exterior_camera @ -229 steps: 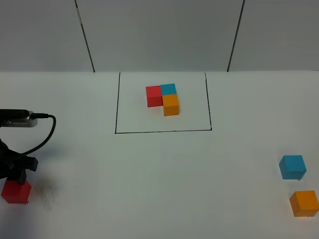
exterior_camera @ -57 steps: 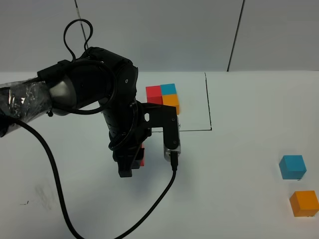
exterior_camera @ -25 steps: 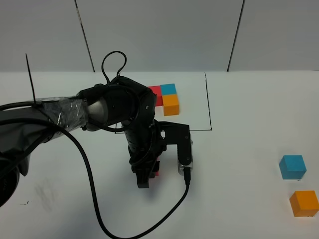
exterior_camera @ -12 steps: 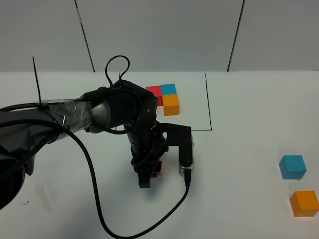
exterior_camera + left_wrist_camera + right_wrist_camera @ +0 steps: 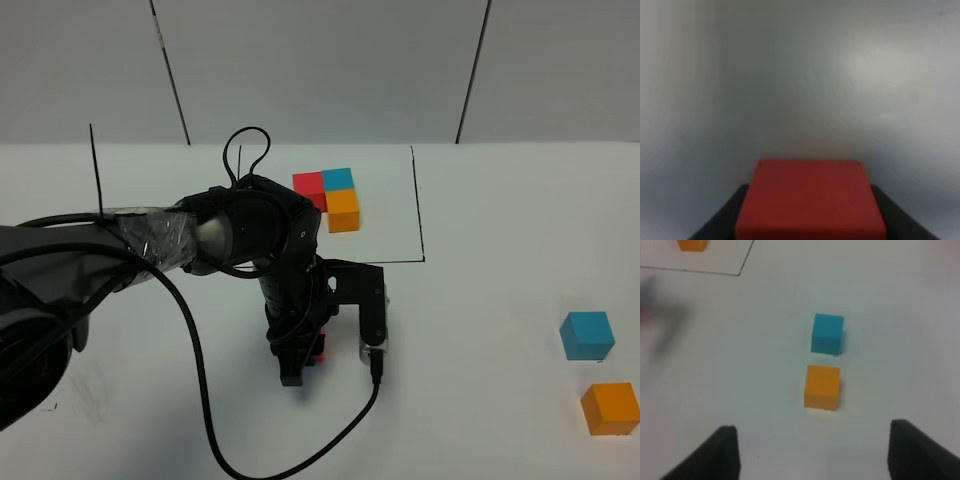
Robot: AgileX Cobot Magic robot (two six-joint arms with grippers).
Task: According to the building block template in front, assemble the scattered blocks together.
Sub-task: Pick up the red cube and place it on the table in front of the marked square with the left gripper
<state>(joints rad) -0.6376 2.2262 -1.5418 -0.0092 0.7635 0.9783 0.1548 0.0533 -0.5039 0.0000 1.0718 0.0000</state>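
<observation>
Red block (image 5: pixel 321 344) is pinched between the left fingers (image 5: pixel 720 227), low at the table (image 5: pixel 480 300), near the front line of the framed building block template (image 5: pixel 333 198). Left arm (image 5: pixel 240 235) reaches to mid-table, wrist bent downward. Right fingers (image 5: pixel 722 452) are spread, holding nothing, short of the blue block (image 5: pixel 586 335) and orange block (image 5: pixel 611 408), which lie near each other, well apart from the red block across bare table

Exterior high: mounted above, faces far wall (image 5: pixel 320 70), looks down over whole white table (image 5: pixel 480 300). Left wrist: very near, red cube (image 5: pixel 810 200) fills much of view (rest blurred). Right wrist: farther off, angled down; shares blue cube (image 5: pixel 827 333), orange cube (image 5: pixel 822 386) with exterior high.
</observation>
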